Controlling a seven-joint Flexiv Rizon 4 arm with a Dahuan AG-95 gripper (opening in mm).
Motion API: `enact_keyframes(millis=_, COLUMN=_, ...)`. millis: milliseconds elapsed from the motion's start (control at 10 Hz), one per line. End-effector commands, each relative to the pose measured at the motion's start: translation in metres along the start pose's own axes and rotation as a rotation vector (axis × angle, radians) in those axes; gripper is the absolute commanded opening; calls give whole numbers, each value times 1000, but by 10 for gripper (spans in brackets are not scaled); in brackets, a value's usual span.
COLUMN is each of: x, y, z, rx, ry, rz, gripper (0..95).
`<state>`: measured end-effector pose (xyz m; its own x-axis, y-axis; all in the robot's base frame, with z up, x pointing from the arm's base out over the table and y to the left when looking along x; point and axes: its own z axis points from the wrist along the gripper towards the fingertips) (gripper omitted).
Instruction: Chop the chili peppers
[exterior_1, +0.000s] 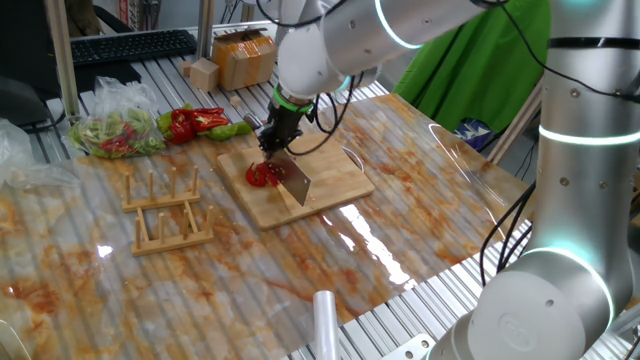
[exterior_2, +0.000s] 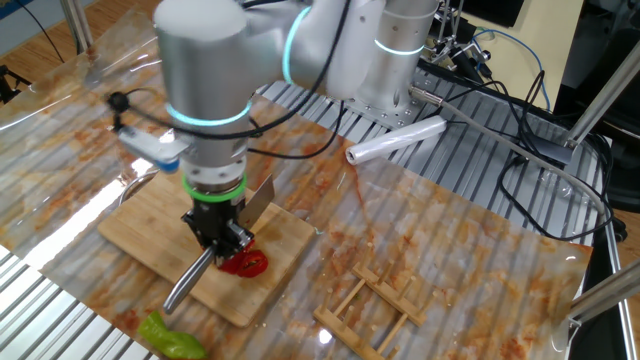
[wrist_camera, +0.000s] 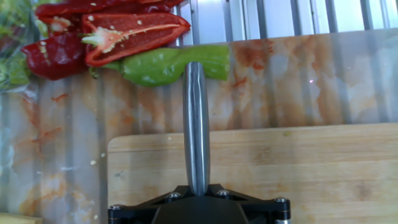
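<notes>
- On the cutting board (exterior_1: 330, 185), near its edge closest to the pepper pile, my gripper (exterior_1: 277, 138) is clamped tight on the steel handle of a cleaver (exterior_1: 297, 184); in the hand view the handle (wrist_camera: 196, 124) runs straight out from the jaws, so no doubt it's held.
- The chili peppers (exterior_1: 264, 175) sit as a red clump on the board right beside the blade; in the other fixed view the red bit (exterior_2: 246, 264) lies just under the hand, towards the board's right-hand end.
- Step in hand, as I read it: mid-chop, blade down at or beside the chili; can't tell from here whether the edge is through it or only resting next to it.
- Next move, my guess: lift the blade clear, shift along the chili, press straight down again; the clump is close to the board's edge, so a sideways push might roll it off.
- Counts: one board; one cleaver; chili on the board looks like one clump, pieces too small to count; off the board, one green pepper (wrist_camera: 168, 64) and a pile of split red peppers (wrist_camera: 134, 31), at least two; one bag of mixed scraps (exterior_1: 118, 132); one wooden rack (exterior_1: 168, 210); one plastic roll (exterior_2: 396, 140).
</notes>
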<state>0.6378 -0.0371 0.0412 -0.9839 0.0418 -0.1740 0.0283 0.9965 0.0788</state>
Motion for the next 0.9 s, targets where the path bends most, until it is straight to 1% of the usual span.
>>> enact_keyframes(millis=100, x=-1, y=-2, z=-7, rx=-12, ry=7, rz=-3, gripper=0)
enact_keyframes(millis=200, x=-1, y=-2, z=-8, rx=-6, ry=1, rz=-4, gripper=0)
enact_keyframes(millis=600, x=1, y=-3, z=-15, rx=-2, ry=3, rz=-5, gripper=0)
enact_keyframes(millis=900, x=3, y=-3, z=-17, rx=3, ry=5, rz=-5, gripper=0)
